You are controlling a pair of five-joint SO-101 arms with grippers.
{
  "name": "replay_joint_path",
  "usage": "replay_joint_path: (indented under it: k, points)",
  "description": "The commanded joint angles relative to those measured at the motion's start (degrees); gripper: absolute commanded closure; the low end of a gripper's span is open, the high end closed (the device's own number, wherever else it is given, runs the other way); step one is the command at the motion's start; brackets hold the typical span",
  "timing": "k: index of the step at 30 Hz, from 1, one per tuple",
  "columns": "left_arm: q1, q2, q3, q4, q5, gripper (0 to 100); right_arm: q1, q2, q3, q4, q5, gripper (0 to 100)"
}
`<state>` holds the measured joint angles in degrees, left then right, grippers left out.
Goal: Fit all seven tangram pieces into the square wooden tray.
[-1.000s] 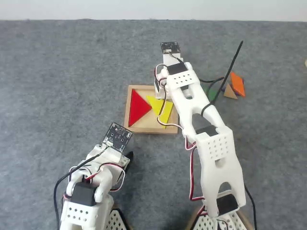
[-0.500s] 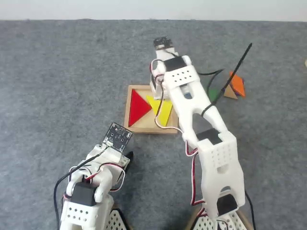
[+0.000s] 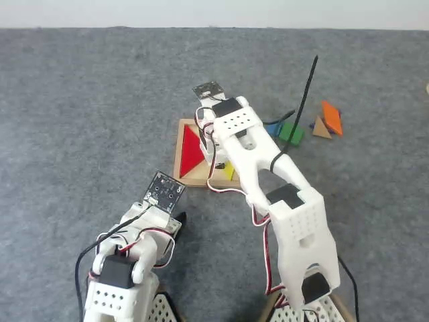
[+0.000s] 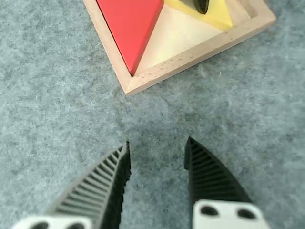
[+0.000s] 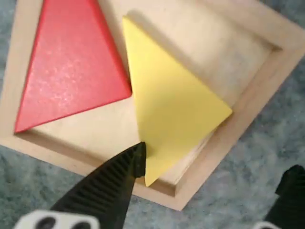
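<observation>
White arms (image 3: 298, 221), black ribbed claws (image 4: 157, 144)

Right arm (image 3: 251, 151) covering most of yellow triangle (image 3: 229, 172) and half the tray (image 3: 177, 157), blue piece (image 3: 271, 127) partly hidden behind arm

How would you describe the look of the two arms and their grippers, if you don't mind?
The left arm and right arm are white plastic shells with black motors, hole-gridded plates and red, white and black wires looped alongside. The left gripper and right gripper have black ridged fingers on white mounts.
</observation>
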<state>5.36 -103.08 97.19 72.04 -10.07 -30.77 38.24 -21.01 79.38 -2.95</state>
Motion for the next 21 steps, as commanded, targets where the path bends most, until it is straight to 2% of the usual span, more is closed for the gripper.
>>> replay_joint_path:
  k: [1, 11, 21]
  points:
    - [0.4, -1.1, -0.7, 0.4, 0.4, 82, 4.2, 2.3, 0.0, -2.4, 5.1, 55.6]
    - [0.4, -1.1, -0.7, 0.4, 0.4, 82, 10.6, 2.3, 0.0, 0.1, 14.9, 55.6]
    - [0.4, -1.1, -0.7, 0.4, 0.4, 82, 18.1, 1.7, 0.4, 8.7, 19.1, 55.6]
